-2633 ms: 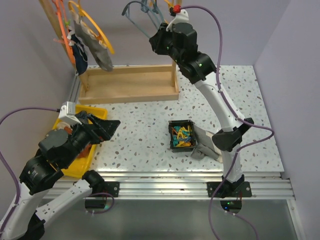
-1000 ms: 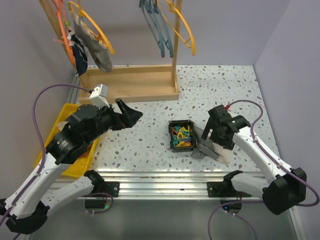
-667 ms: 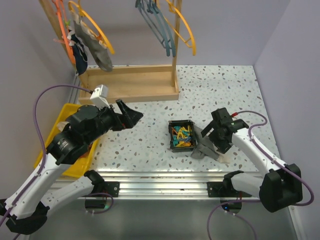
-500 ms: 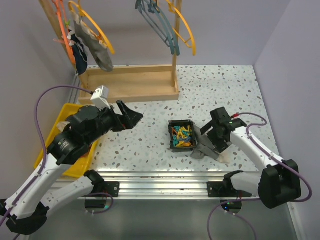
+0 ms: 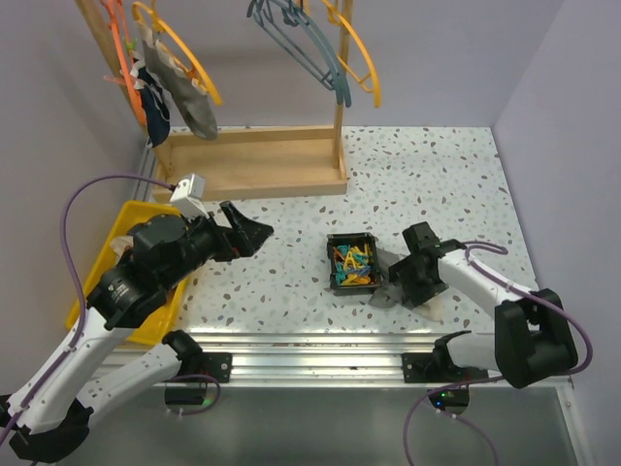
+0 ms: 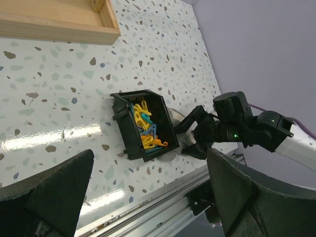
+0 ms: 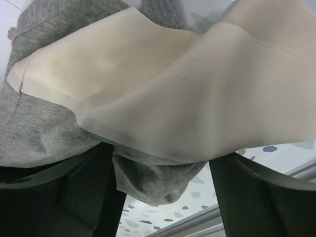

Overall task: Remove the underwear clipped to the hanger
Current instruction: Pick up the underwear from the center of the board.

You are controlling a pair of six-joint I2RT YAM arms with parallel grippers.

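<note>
A grey piece of underwear (image 5: pixel 385 293) with cream trim lies crumpled on the table, right of the black clip box. My right gripper (image 5: pixel 409 283) is pressed down on it. In the right wrist view its fingers (image 7: pixel 74 197) stand wide on either side of a grey fold (image 7: pixel 158 180), open. More underwear, grey (image 5: pixel 194 105) and navy (image 5: pixel 153 115), hangs clipped to the orange hanger (image 5: pixel 184 53) at the back left. My left gripper (image 5: pixel 250 225) hovers open over the table's left middle, holding nothing (image 6: pixel 148 197).
The black box of coloured clips (image 5: pixel 351 262) (image 6: pixel 143 126) sits mid-table. A wooden tray (image 5: pixel 250 160) stands at the back and a yellow bin (image 5: pixel 121 301) under my left arm. Bare blue hangers (image 5: pixel 310 44) and an orange one (image 5: pixel 357 53) hang from the post.
The right arm came down from the hangers to the table, and its gripper has sunk onto the grey underwear, jaws narrowing a little. The left arm shifted slightly. The blue hangers are swinging.
</note>
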